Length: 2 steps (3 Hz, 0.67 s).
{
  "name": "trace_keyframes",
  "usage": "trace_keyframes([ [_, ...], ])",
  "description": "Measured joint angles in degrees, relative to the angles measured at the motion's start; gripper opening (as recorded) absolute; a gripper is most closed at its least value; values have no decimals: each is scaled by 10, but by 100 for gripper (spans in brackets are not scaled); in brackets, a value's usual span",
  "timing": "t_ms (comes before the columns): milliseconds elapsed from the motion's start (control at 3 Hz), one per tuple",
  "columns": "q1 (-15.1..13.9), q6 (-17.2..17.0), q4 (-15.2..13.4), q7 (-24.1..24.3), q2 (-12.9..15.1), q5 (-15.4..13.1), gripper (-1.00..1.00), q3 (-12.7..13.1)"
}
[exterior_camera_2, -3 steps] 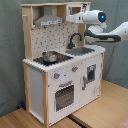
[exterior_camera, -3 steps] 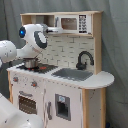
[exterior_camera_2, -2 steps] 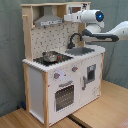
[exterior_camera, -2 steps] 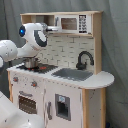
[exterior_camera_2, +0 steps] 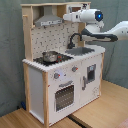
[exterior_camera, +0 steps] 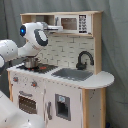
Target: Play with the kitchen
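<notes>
while my gripper (exterior_camera_2: 66, 18) reaches up by the grey hood (exterior_camera_2: 48, 20), grip state impossible to tell, the kitchen (exterior_camera_2: 60, 75) stands on a wooden floor (exterior_camera_2: 100, 110), pot (exterior_camera_2: 49, 56) on its stove, black faucet (exterior_camera: 84, 59) behind the sink (exterior_camera: 72, 74)

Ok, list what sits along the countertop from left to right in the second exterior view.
Pot on the stove → black faucet → grey sink.

The kitchen (exterior_camera: 60, 85) (exterior_camera_2: 62, 70) stands upright — white and light wood, grey hood above, black faucet over a grey sink, a pot on the stove, oven door shut.
</notes>
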Motion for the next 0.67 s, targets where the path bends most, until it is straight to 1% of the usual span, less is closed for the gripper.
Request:
trace_keyframes([
  [333,58,1,-38,-1,2,1,-100,-41],
  [667,102,2,-66,-1,3,1,-100,-71],
])
